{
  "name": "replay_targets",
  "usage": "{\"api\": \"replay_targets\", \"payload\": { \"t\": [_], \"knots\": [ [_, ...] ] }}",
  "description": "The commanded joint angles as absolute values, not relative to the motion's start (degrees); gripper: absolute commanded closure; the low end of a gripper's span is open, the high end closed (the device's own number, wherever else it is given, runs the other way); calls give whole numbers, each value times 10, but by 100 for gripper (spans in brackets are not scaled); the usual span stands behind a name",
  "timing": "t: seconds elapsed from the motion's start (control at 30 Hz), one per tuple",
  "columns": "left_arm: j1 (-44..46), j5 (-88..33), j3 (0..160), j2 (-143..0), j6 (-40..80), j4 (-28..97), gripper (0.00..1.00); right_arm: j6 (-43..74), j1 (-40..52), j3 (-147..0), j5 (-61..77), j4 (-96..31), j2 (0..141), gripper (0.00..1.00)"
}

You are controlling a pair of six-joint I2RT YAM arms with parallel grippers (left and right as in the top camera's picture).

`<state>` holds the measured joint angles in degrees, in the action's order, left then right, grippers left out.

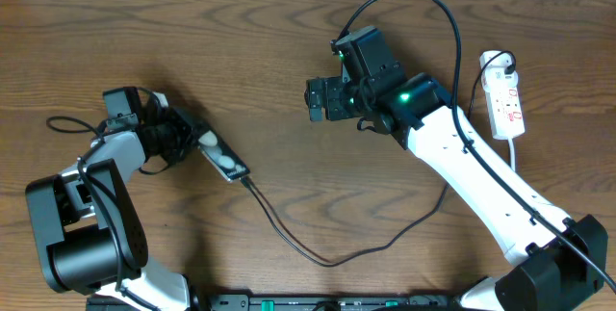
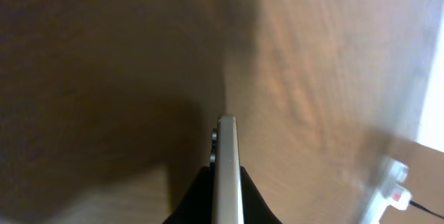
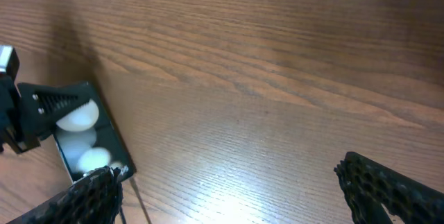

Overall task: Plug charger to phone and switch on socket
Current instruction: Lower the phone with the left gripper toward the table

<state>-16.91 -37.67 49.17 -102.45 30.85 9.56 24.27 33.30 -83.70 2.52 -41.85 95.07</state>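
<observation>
Phone [image 2: 227, 175] edge-on, gripped by left hand [image 1: 191, 138] | right hand [image 1: 316, 99] spread wide, well apart | charger [image 1: 332, 263] seemingly plugged

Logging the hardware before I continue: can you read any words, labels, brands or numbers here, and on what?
No text is legible in any view.
power strip: red marks, too small to read.
phone: two white blobs on its face, no lettering visible.

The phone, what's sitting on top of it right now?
Two white round blobs lie on the phone's black face. The left gripper is shut on one end, hiding the face beneath its fingers.
</observation>
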Motion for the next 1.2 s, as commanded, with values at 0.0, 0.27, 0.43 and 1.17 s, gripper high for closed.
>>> {"api": "replay_targets", "payload": {
  "t": [0.0, 0.27, 0.43, 1.17],
  "knots": [
    [-168, -339, 498, -1025, 296, 112, 93, 236, 335, -843, 16, -420, 938, 1],
    [-168, -340, 498, -1025, 296, 124, 88, 235, 335, -843, 16, -420, 938, 1],
    [-168, -340, 498, -1025, 296, 128, 71, 235, 335, -843, 16, -420, 938, 1],
    [-168, -329, 498, -1025, 296, 210, 28, 235, 335, -843, 16, -421, 938, 1]
  ]
}}
